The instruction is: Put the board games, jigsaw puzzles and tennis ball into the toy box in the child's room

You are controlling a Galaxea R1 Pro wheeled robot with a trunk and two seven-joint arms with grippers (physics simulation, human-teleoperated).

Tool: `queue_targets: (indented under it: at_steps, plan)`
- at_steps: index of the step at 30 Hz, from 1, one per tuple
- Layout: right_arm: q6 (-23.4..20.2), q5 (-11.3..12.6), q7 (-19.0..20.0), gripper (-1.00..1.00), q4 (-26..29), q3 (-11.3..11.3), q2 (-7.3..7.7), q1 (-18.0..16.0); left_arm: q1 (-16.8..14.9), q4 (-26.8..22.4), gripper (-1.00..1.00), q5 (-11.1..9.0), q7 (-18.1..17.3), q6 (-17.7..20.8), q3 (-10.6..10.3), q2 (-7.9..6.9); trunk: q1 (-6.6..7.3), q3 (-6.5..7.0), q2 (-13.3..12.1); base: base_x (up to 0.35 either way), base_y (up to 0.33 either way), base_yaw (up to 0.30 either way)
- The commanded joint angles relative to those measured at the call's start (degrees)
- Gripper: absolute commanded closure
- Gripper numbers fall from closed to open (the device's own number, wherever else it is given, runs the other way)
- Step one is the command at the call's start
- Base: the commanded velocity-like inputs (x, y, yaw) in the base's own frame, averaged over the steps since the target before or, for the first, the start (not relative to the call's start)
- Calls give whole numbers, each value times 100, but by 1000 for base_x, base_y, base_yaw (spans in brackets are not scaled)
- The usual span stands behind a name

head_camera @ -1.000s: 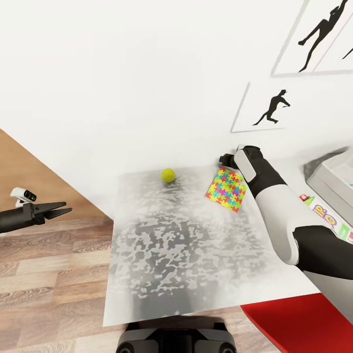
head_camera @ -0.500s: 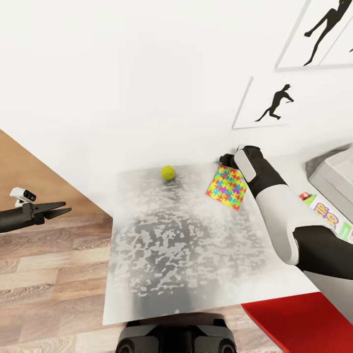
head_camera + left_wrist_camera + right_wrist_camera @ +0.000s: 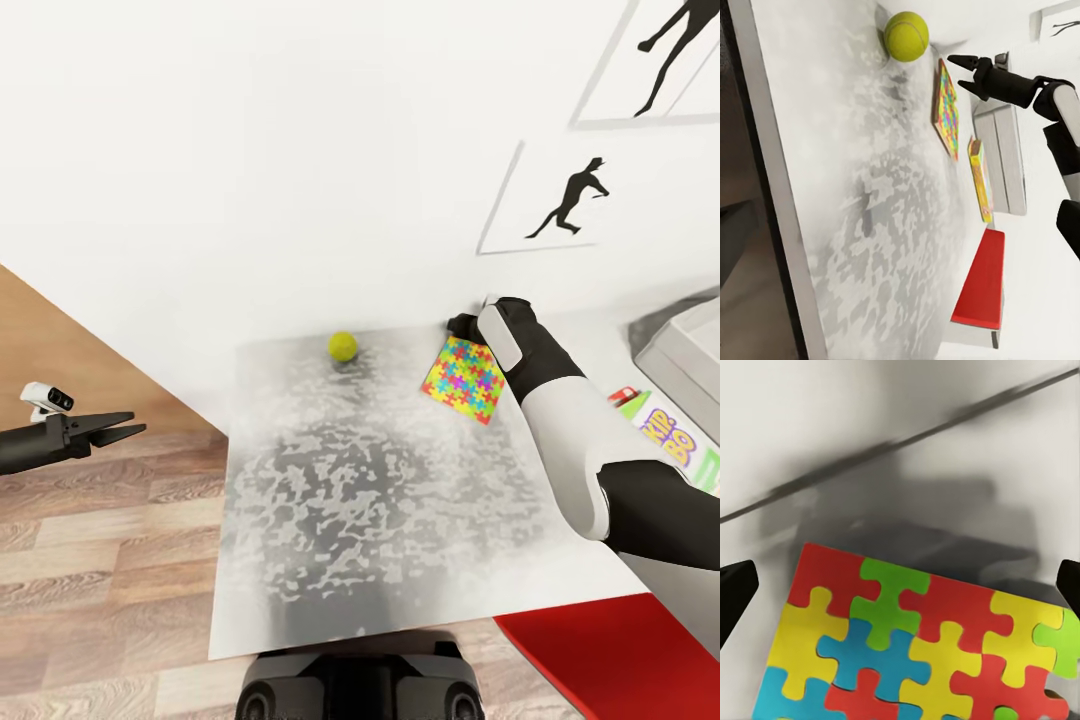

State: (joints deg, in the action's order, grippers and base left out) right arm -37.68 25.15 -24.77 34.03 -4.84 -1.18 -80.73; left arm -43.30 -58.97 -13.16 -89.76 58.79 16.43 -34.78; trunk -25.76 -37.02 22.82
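Observation:
On the white table (image 3: 350,520) a yellow-green tennis ball (image 3: 343,346) rests near the wall. To its right lies one multicolour jigsaw puzzle (image 3: 462,379). My right gripper (image 3: 462,324) hovers open at the puzzle's far edge by the wall; in the right wrist view its fingertips (image 3: 735,592) stand wide apart over the puzzle (image 3: 915,645). The Skip-Bo board game (image 3: 672,435) lies at the right edge, beside the light-grey toy box (image 3: 690,355). My left gripper (image 3: 125,432) hangs open and empty over the floor, left of the table. The left wrist view shows the ball (image 3: 906,36), puzzle (image 3: 947,109) and right gripper (image 3: 956,73).
A red seat (image 3: 590,660) stands at the table's near right corner. Black silhouette pictures (image 3: 570,195) hang on the white wall behind the table. Wood-plank floor (image 3: 100,560) lies to the left of the table.
The whole head view has shifted a little, bringing more of the Skip-Bo box into sight. Both arms, the ball and the puzzle keep their places.

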Motion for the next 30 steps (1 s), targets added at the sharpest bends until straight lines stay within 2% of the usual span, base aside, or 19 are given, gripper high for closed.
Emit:
queue_targets:
  at_steps: [1,21,30]
  plan:
    - [-12,60,-55,-100,4,-27,4,-4,-3,-1,-100,4,-24,59,-1,-2,-3,-17,10,0,0,0]
    - [-11,60,-55,-100,5,-27,12,0,-3,-1,-100,6,-24,57,-6,-2,-3,-47,10,0,0,0]
    - [-11,60,-55,-100,7,-26,12,-4,-3,-1,-100,4,-24,57,-14,2,-3,-111,10,0,0,0]
